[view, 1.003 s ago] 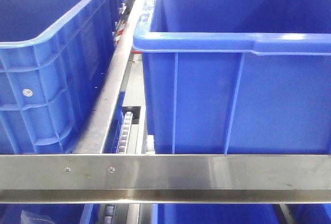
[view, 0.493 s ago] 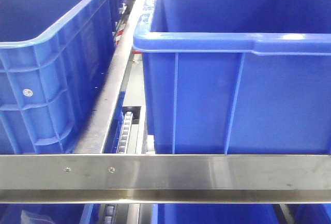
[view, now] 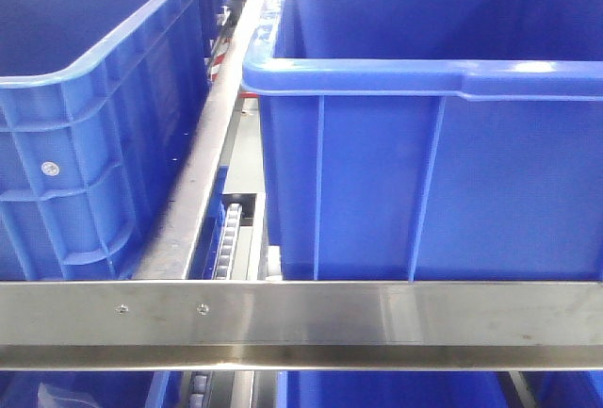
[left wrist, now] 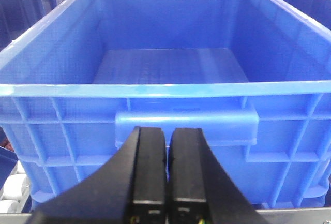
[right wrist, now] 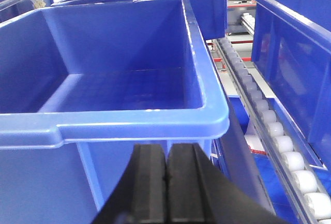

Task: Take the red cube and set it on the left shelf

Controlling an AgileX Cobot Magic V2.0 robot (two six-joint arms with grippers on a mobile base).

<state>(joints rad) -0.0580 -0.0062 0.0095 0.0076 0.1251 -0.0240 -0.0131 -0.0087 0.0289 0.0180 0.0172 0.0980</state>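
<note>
The red cube is out of view in every frame. The left shelf shows its brushed steel front rail (view: pixel 377 318) across the bottom of the front view, with blue crates (view: pixel 424 144) behind it. My left gripper (left wrist: pixel 167 131) is shut with nothing between its black fingers, just in front of the handle of an empty blue crate (left wrist: pixel 170 63). My right gripper (right wrist: pixel 167 149) is also shut and empty, close below the rim of another empty blue crate (right wrist: pixel 119 79).
A second blue crate (view: pixel 85 125) stands at the left of the front view, with a steel bar (view: pixel 203 172) between the crates. White roller tracks (right wrist: pixel 274 131) run along the right of the right wrist view, beside a further blue crate (right wrist: pixel 295 53).
</note>
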